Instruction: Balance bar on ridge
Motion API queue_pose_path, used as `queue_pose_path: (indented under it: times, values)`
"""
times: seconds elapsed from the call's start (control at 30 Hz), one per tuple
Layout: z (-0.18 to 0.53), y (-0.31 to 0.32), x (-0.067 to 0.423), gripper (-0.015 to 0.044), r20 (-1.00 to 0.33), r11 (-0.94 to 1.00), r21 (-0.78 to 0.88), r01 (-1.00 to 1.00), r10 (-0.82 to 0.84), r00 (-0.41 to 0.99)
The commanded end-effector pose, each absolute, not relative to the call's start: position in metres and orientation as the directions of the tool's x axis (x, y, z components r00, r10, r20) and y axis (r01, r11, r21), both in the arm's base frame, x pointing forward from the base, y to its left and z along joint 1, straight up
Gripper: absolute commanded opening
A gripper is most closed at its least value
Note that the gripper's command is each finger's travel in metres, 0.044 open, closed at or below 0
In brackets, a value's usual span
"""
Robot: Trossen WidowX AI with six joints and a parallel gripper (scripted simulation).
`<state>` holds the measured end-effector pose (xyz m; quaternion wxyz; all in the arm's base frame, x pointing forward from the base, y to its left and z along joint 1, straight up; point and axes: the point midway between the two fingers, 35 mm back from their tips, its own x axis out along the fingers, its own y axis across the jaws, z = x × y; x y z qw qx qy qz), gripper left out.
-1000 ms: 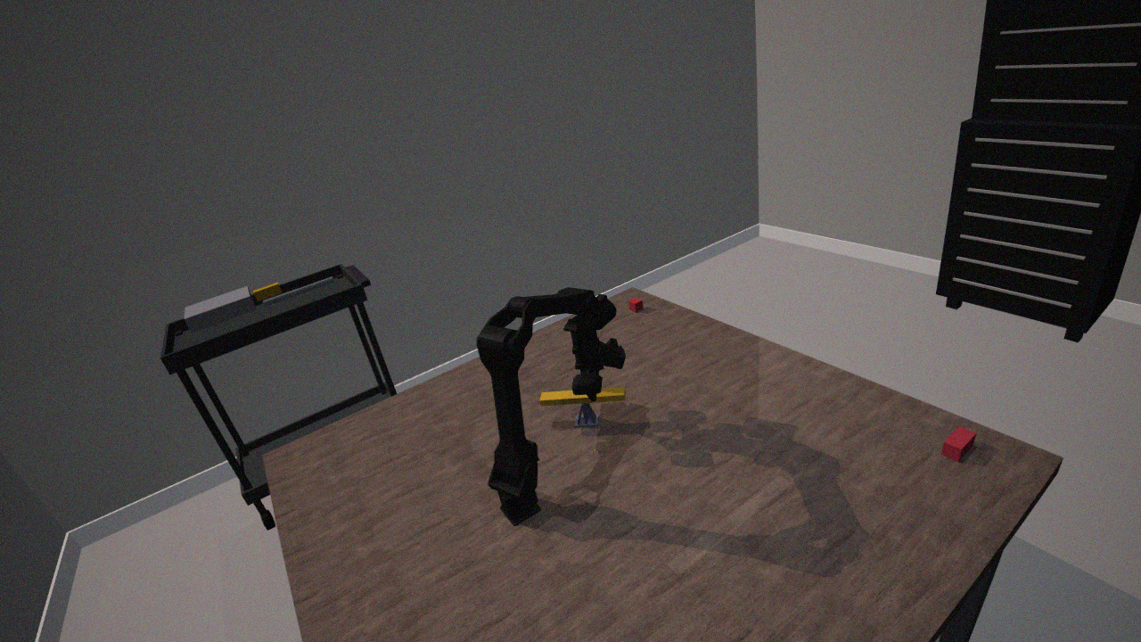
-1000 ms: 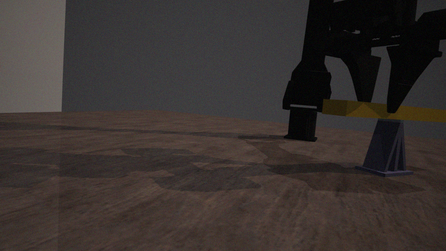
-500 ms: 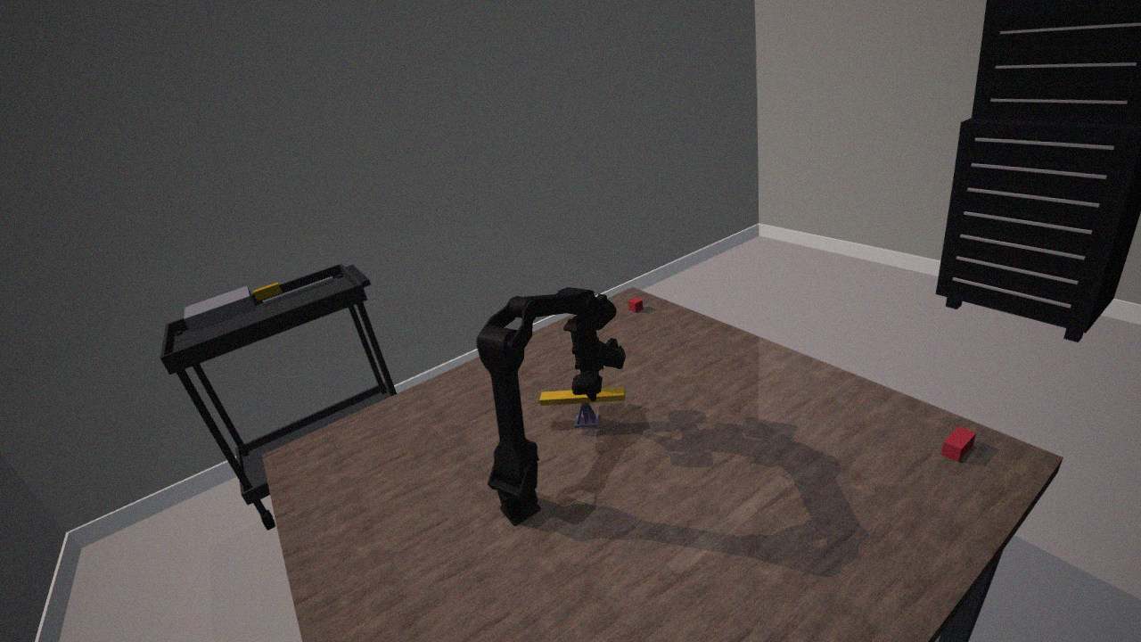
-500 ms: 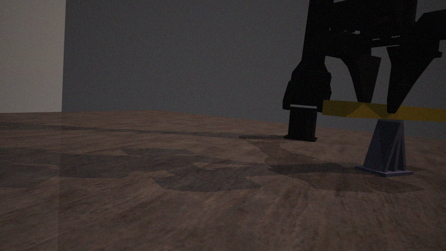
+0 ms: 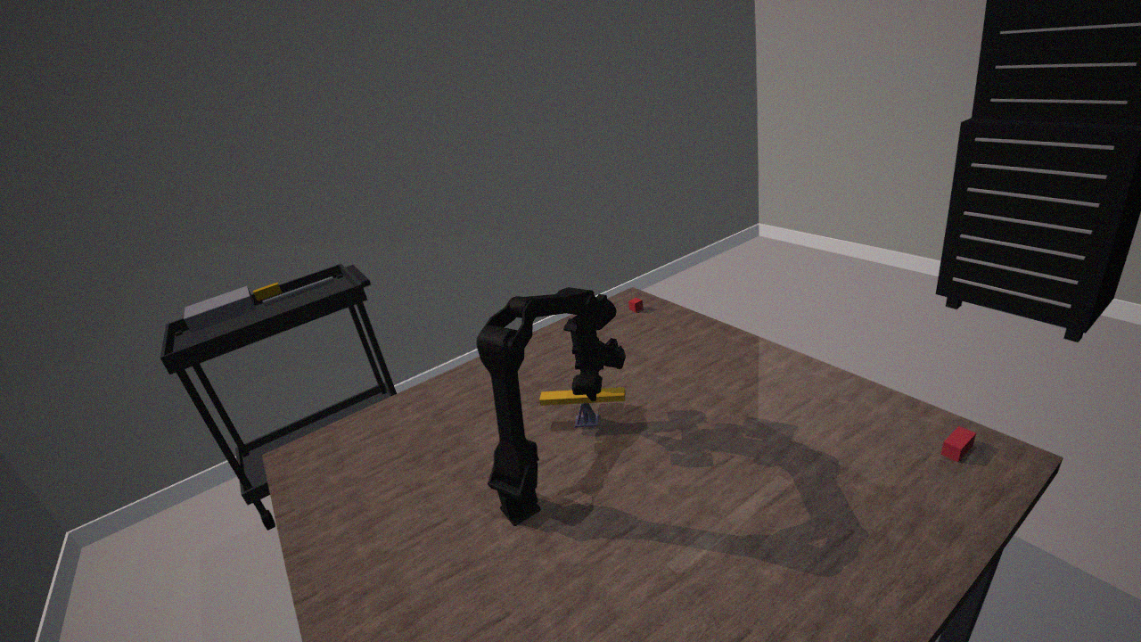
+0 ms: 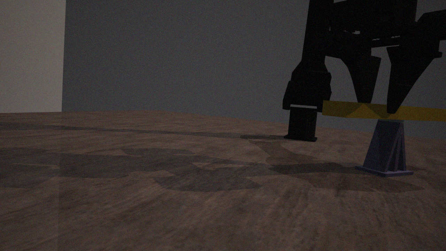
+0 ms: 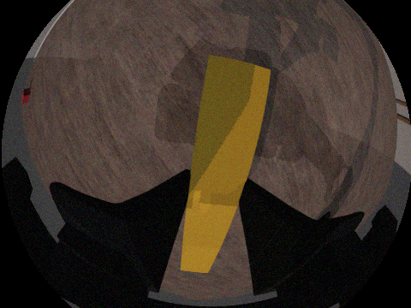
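My gripper [image 5: 588,396] [image 6: 377,108] [image 7: 216,180] is shut on the yellow bar [image 5: 558,397] [image 6: 424,114] [image 7: 227,128] near its middle. The bar lies across the top of the blue-grey ridge [image 5: 586,415] [image 6: 384,146], clear of the table on both sides. In the exterior view the bar looks close to level, and its underside is at the ridge's top; I cannot tell for sure whether they touch. The bar's right end is cut off in that view. The ridge stands upright on the table and is hidden beneath the bar in the wrist view.
The wooden table [image 5: 677,590] [image 6: 218,218] holds a red block [image 5: 957,443] near its right corner and a smaller red block [image 5: 636,305] at the far edge. A black cart [image 5: 271,325] and a black drawer cabinet [image 5: 1029,207] stand off the table.
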<state>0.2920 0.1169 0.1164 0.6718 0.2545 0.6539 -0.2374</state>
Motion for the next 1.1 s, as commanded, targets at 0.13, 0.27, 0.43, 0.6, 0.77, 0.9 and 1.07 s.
queue_pose_path:
  times: [0.13, 0.27, 0.43, 0.6, 0.77, 0.9, 1.07]
  values:
    - [0.1164, 0.1169, 0.2920, 0.0105, -0.999, 0.758, 0.031, 0.652, 0.014, 0.032]
    - [0.1164, 0.1169, 0.2920, 0.0167, -0.999, 0.758, 0.031, 0.652, 0.014, 0.032]
    - [0.1164, 0.1169, 0.2920, 0.0167, -0.999, 0.758, 0.031, 0.652, 0.014, 0.032]
    - [0.1164, 0.1169, 0.2920, 0.0167, -0.999, 0.758, 0.031, 0.652, 0.014, 0.032]
    - [0.1164, 0.1169, 0.2920, 0.0168, -0.999, 0.758, 0.031, 0.652, 0.014, 0.032]
    - [0.1164, 0.1169, 0.2920, 0.0169, -0.999, 0.758, 0.031, 0.652, 0.014, 0.032]
    - [0.1164, 0.1169, 0.2920, 0.0170, -0.999, 0.758, 0.031, 0.652, 0.014, 0.032]
